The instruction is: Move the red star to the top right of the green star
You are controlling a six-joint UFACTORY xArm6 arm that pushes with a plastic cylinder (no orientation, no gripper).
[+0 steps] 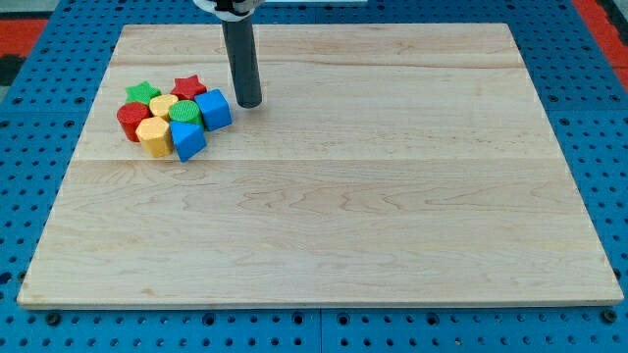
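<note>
No pincer is fitted: the arm ends in a straight dark rod, so nothing can be opened, closed or held. The rod comes down from the view's top edge, and my tip (249, 103) is set on the wooden board (334, 216) in its upper left part, nearer the top edge than the left edge. The tip is seen just beside the blue cube (214, 109), on that cube's right and slightly above it; whether the two touch cannot be told.

All the blocks are gathered in one tight cluster near the board's left edge. The red star (188, 88) lies at the cluster's top, left of the tip and apart from it, just above the blue cube. Its points are rounded and its top face is flat. The green star (143, 94) is found just to its left, at the cluster's upper left. Below them are seen a yellow round block (163, 106), a red block (132, 120) of unclear shape, a green round block (184, 114), a yellow block (153, 136) and a blue triangular block (187, 141), packed against one another.
</note>
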